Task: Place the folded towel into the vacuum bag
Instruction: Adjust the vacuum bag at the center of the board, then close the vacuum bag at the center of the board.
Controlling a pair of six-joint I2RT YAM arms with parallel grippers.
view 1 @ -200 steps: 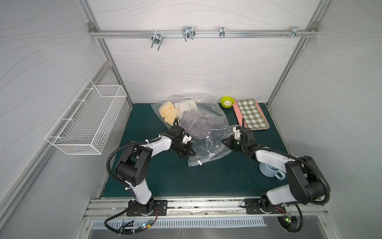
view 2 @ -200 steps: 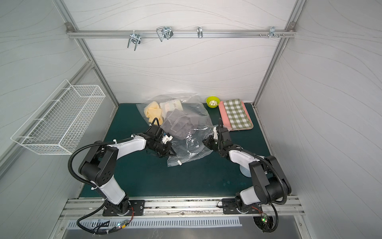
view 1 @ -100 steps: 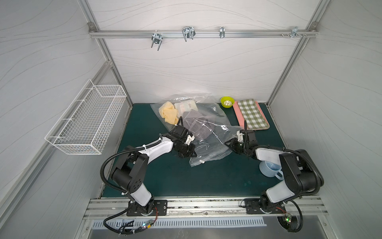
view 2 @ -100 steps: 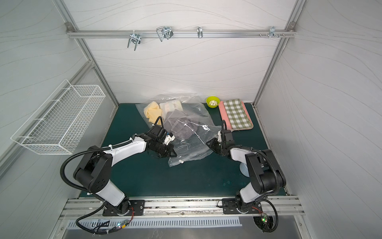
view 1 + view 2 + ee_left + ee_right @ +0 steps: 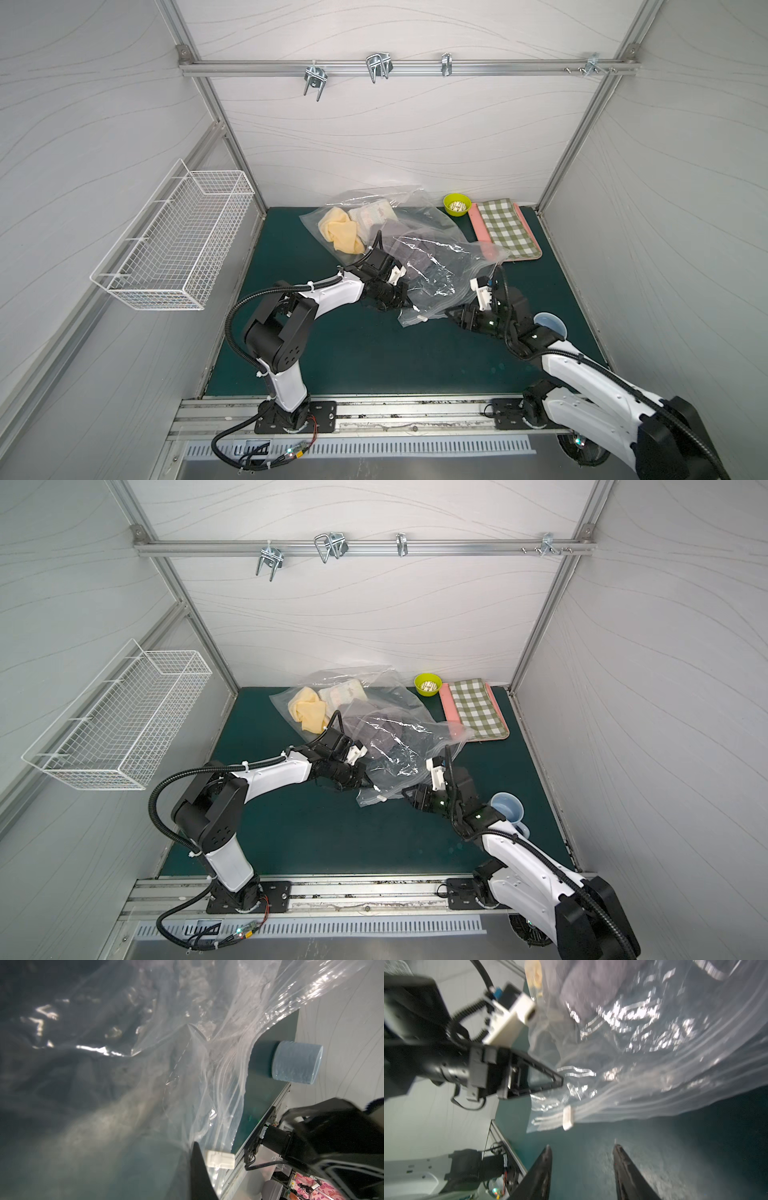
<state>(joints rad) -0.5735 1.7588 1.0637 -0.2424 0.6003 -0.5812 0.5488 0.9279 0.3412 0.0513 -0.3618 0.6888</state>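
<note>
The vacuum bag (image 5: 436, 270) (image 5: 395, 750) lies crumpled mid-mat, clear and crinkly, with its white slider clip (image 5: 421, 318) (image 5: 568, 1118) on the near zip edge. A grey folded towel (image 5: 409, 253) (image 5: 591, 985) shows inside it through the plastic. My left gripper (image 5: 409, 305) (image 5: 193, 1145) is shut on the bag's film beside the clip (image 5: 220, 1159). The film hides one of its fingers. My right gripper (image 5: 451, 313) (image 5: 583, 1147) is open over bare mat, short of the zip edge, with nothing between its fingers.
A pale blue cup (image 5: 548, 326) (image 5: 297, 1062) stands close behind my right wrist. At the back are a green bowl (image 5: 457, 204), a checked cloth on a pink tray (image 5: 507, 232), and yellow cloth (image 5: 340, 235) in clear plastic. A wire basket (image 5: 178, 245) hangs on the left wall.
My right gripper has opened, let go of the bag's right edge and drawn back toward the front. The bag has sagged lower. My left gripper stays shut on the film.
</note>
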